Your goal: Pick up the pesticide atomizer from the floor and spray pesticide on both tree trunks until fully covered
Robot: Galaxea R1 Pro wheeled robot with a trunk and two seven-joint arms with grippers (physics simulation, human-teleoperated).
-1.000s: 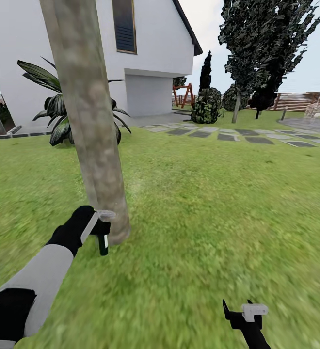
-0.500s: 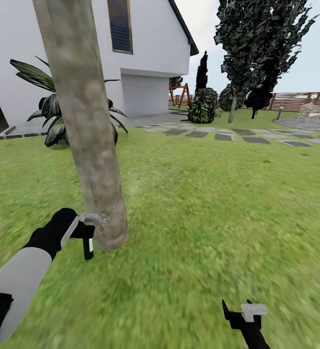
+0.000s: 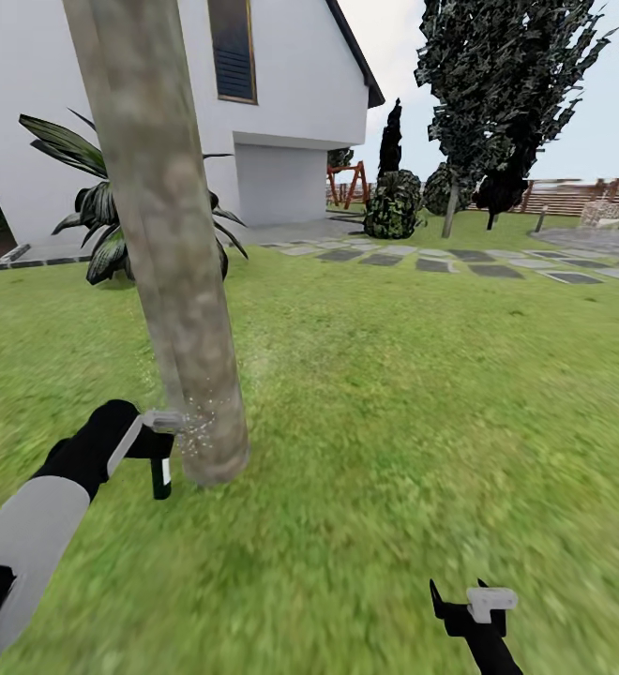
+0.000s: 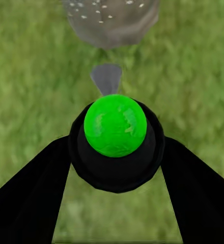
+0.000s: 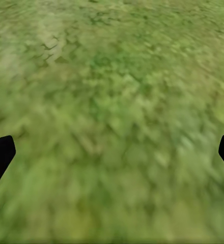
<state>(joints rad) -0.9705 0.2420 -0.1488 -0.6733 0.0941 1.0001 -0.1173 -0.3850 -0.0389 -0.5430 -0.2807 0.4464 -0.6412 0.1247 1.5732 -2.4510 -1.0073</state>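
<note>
The left end effector [image 3: 156, 441] is clamped on the pesticide atomizer [image 4: 116, 137], holding it low at the near left, just beside the base of the tree trunk [image 3: 173, 281]. Whitish specks of pesticide [image 3: 200, 415] dot the bark there. The right end effector [image 3: 464, 609] hangs spread apart over the grass floor [image 3: 422, 412] at the near right.

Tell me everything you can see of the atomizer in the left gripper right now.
The atomizer is held in the left gripper, its jaws closed around it. From the head view it hangs upright, a slim dark bottle with a pale head pointing at the tree trunk, low near its base. White pesticide specks dot the bark there. From the left wrist view its top is a bright green dome in a black collar, grey nozzle aimed at the trunk.
</note>
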